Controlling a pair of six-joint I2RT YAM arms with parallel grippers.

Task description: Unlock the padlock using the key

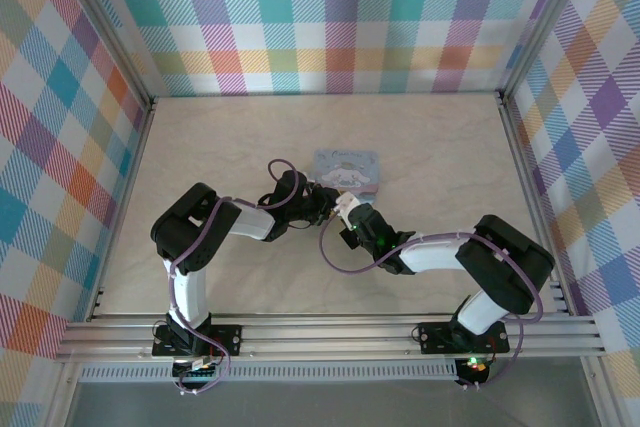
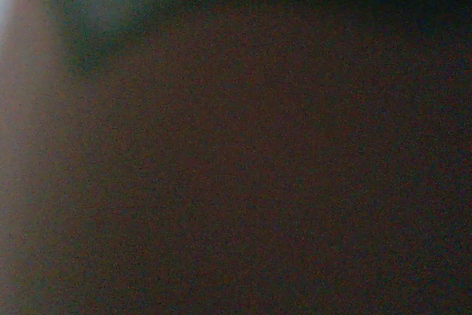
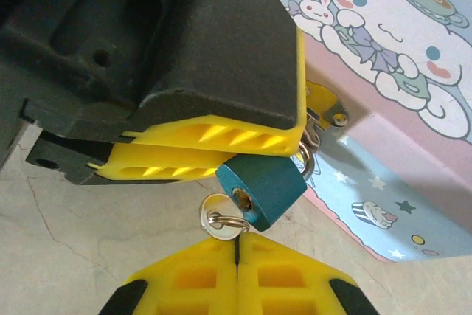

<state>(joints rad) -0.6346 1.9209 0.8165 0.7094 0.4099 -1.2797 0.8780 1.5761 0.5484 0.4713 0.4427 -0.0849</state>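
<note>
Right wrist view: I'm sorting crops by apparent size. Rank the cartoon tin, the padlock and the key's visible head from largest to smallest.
1. cartoon tin: largest by far, even though the frame cuts it off.
2. padlock: its blue body sits nearer the camera.
3. key: smallest, with just its round head and ring visible.
</note>
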